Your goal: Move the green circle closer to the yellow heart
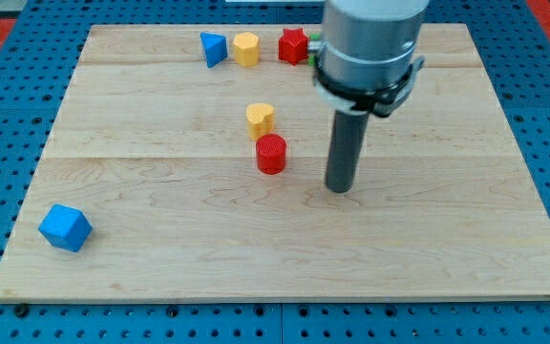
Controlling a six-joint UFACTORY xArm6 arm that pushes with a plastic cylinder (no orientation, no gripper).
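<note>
One small piece of green (pixel 312 45) shows at the top edge of the wooden board (pixel 160 239), just to the view's right of the red star (pixel 293 45) and mostly hidden behind the grey body of the arm (pixel 369 43); its shape cannot be made out, so I can only say it is a green block. The yellow heart (pixel 261 118) lies lower, near the middle of the board and a little toward the view's left, well apart from the green block. Directly below the heart, just beside it, stands a red cylinder (pixel 271 153); whether they touch I cannot tell. My tip (pixel 340 188) rests on the board to the view's right of the red cylinder, near it but with bare wood between them, and it touches no block. The rod has nothing that opens or closes, so there is no grip to tell. Along the top edge, to the view's left of the red star, are a yellow block (pixel 245 48) and then a blue block (pixel 213 48) that looks like a triangle. Far from all these, near the bottom left corner of the board, lies a blue cube. Around the board is a blue surface with holes (pixel 8 115).
</note>
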